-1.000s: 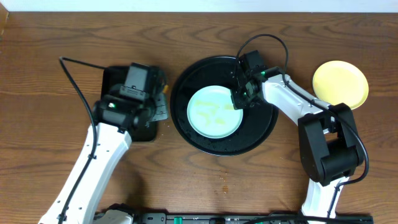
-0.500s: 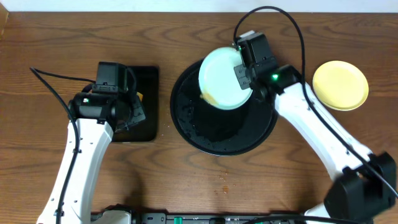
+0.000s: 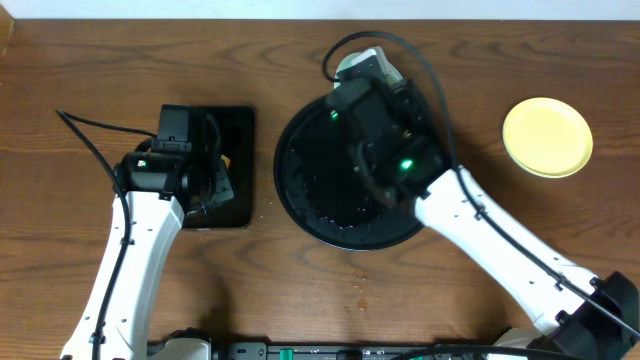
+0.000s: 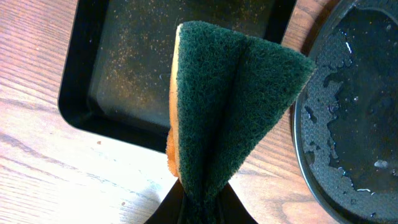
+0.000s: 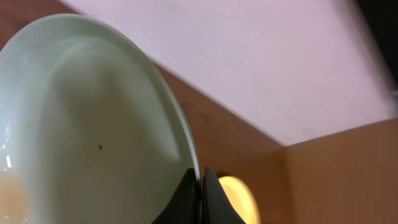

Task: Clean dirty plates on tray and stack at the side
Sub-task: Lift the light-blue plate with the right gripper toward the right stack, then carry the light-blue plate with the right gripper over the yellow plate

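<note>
A pale mint-blue plate (image 5: pixel 81 112) is held up on edge, its rim pinched in my shut right gripper (image 5: pixel 200 179). From overhead only a sliver of this plate (image 3: pixel 352 64) shows past the raised right arm, above the far rim of the round black tray (image 3: pixel 320 190). The tray is wet and has no plate lying on it. A pale yellow plate (image 3: pixel 546 137) lies on the wood at the right, also showing behind the fingers as the yellow plate (image 5: pixel 239 199). My left gripper (image 4: pixel 200 200) is shut on a folded green sponge (image 4: pixel 230 106).
A black rectangular tray (image 3: pixel 235 125) lies left of the round one, under the left gripper. Its speckled floor (image 4: pixel 124 62) shows in the left wrist view, with the round tray's wet rim (image 4: pixel 311 155) at the right. Brown wood tabletop surrounds both trays.
The right arm has lifted the mint plate off the round tray and tipped it on edge near the far rim. The left arm drew back left over the rectangular tray with the sponge.
</note>
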Robot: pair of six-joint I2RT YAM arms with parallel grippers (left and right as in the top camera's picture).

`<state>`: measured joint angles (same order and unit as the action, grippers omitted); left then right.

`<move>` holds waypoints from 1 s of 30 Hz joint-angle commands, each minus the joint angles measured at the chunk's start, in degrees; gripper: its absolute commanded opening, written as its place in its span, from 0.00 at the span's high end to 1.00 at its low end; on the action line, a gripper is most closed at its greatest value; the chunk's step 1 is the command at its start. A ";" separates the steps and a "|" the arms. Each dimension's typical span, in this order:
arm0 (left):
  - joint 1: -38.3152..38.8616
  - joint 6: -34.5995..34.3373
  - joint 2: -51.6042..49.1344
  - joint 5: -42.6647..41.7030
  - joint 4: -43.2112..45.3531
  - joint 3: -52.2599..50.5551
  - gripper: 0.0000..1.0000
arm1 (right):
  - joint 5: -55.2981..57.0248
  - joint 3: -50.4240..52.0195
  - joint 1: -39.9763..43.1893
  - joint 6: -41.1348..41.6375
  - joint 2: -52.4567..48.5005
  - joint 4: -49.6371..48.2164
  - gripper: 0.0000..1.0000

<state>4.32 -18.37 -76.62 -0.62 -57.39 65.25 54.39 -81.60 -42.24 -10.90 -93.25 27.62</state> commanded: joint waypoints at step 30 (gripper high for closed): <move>-0.13 0.74 -0.22 -0.48 1.09 -0.57 0.89 | 17.18 -0.87 -8.57 -13.86 0.74 -9.35 0.99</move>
<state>4.34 -18.15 -76.62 -1.15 -56.38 65.25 70.37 -81.60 -50.52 -24.53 -93.25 18.37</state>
